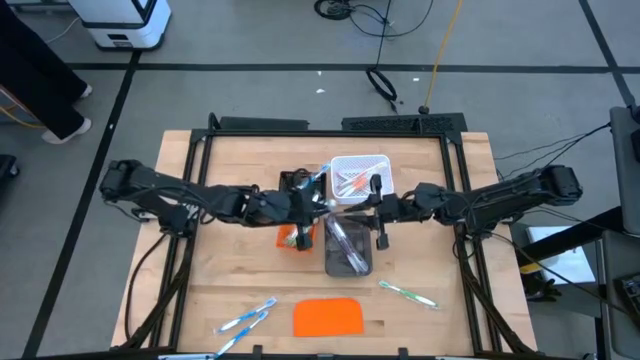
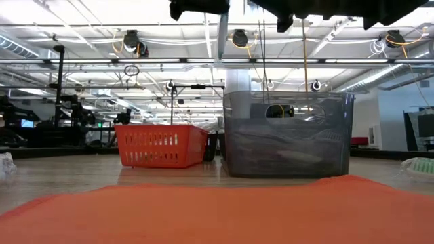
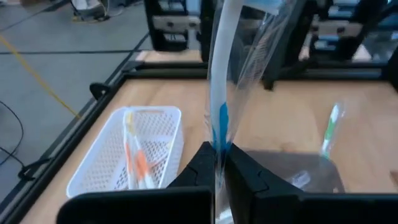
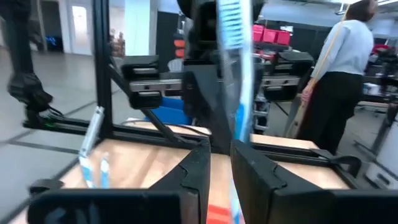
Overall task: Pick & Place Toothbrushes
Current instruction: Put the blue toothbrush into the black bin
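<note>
left tool [image 1: 330,205] pinching one blue toothbrush [image 3: 219,118]

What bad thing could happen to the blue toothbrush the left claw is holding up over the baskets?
Only the left claw, not yet the right claw, pinches the wrapped blue toothbrush. If the right claw knocks it, the clear wrapper might tear or the brush could slip out. It hangs above the grey basket, close to the white basket and orange basket, so a drop might land in the wrong one.
</note>
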